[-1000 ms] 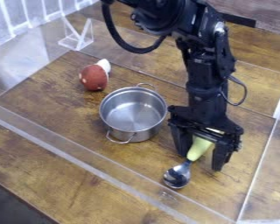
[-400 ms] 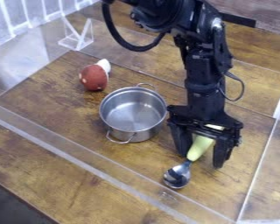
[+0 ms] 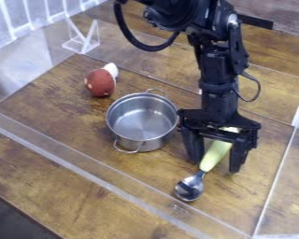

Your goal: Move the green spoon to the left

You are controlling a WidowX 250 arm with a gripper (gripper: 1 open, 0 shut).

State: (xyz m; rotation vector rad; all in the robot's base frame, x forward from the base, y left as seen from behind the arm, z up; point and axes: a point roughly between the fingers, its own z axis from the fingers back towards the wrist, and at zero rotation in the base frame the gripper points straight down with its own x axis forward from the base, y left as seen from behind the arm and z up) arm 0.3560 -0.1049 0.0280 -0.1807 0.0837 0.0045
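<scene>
Spoon (image 3: 211, 160) slants, its bowl toward the camera, handle pointing away.

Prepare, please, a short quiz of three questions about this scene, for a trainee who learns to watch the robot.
1. True or false: the metal bowl of the spoon lies inside the pot.
2. Which thing is nearer to the gripper: the pot or the red round object?
3. Fill in the gap: the gripper is at the ______ of the spoon, not at its metal bowl.

Key:
1. False; the bowl is on the wooden table, outside the pot.
2. The pot.
3. Handle.
</scene>
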